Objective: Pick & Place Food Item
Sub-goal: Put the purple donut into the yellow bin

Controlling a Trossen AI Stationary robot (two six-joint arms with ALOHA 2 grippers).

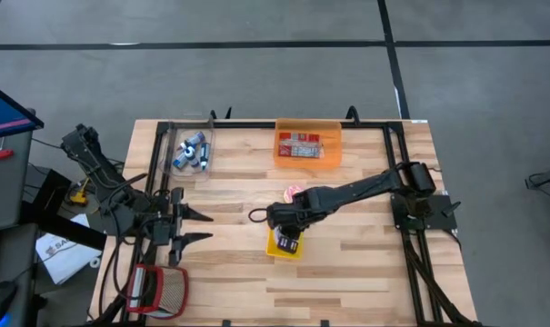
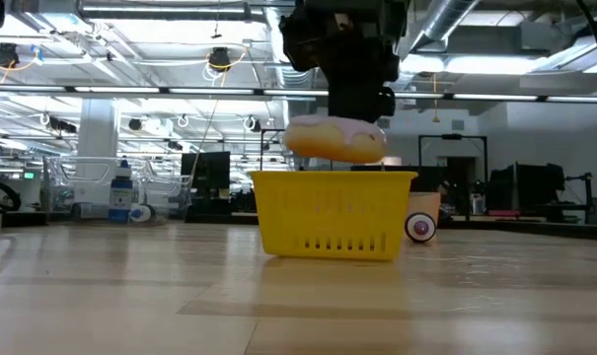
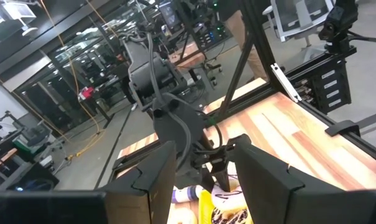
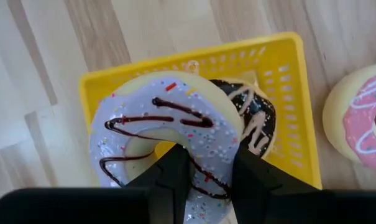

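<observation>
The right gripper [image 4: 203,171], jaws shut on a lilac-iced doughnut [image 4: 166,134], holds it just above the yellow basket [image 4: 287,112], where a chocolate doughnut [image 4: 256,121] already lies; a pink doughnut [image 4: 358,118] waits beside the basket; left gripper [image 1: 195,226] idles, jaws part-open and empty, well away.

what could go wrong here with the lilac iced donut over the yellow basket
1. The right gripper pinches the lilac-iced donut with chocolate drizzle only at its edge, so it may slip or tilt on release.
2. A dark chocolate donut already lies in the small yellow plastic basket; the new one may land on it and hang over the rim.
</observation>
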